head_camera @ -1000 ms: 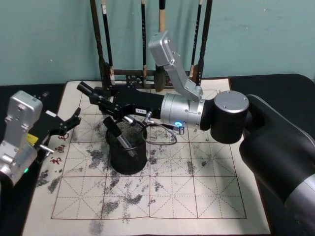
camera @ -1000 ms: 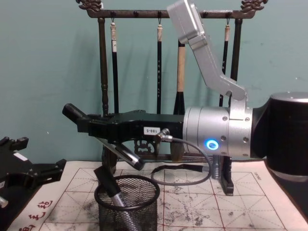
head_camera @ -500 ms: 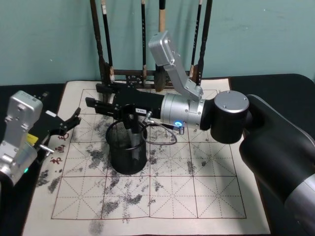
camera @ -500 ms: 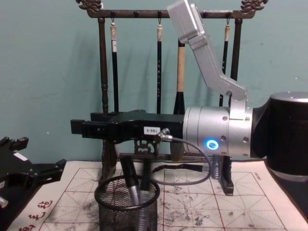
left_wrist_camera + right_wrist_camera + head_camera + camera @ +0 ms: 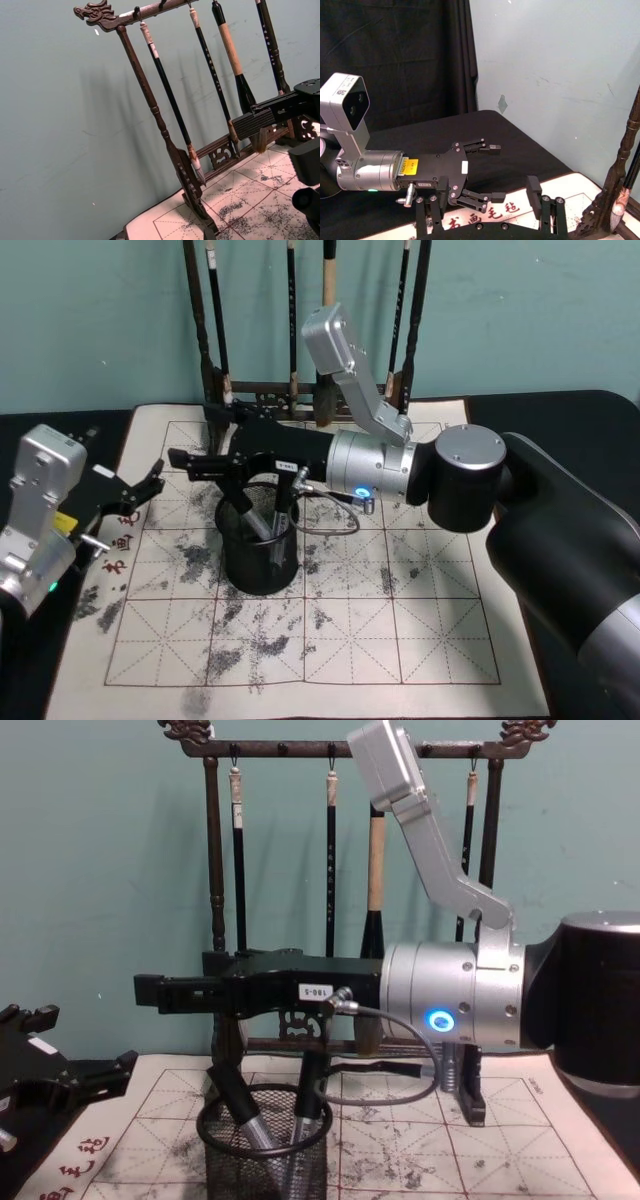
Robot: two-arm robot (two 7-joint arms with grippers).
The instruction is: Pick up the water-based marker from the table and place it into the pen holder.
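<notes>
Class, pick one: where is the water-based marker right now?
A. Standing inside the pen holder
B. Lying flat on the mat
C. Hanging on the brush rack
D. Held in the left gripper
A: the marker leans inside the pen holder, below the open right gripper.

One pen holder is standing on the mat, near centre-left.

Two markers are leaning inside it: one marker tilting left, a second marker tilting right.

One calligraphy mat is lying on the one table.

One brush rack is standing at the far edge. Four brushes are hanging from it in the chest view: first brush, second brush, third brush, and one partly hidden behind the arm, so that count is less sure.

Two hands are showing: left hand at the left edge, right hand over the holder.
</notes>
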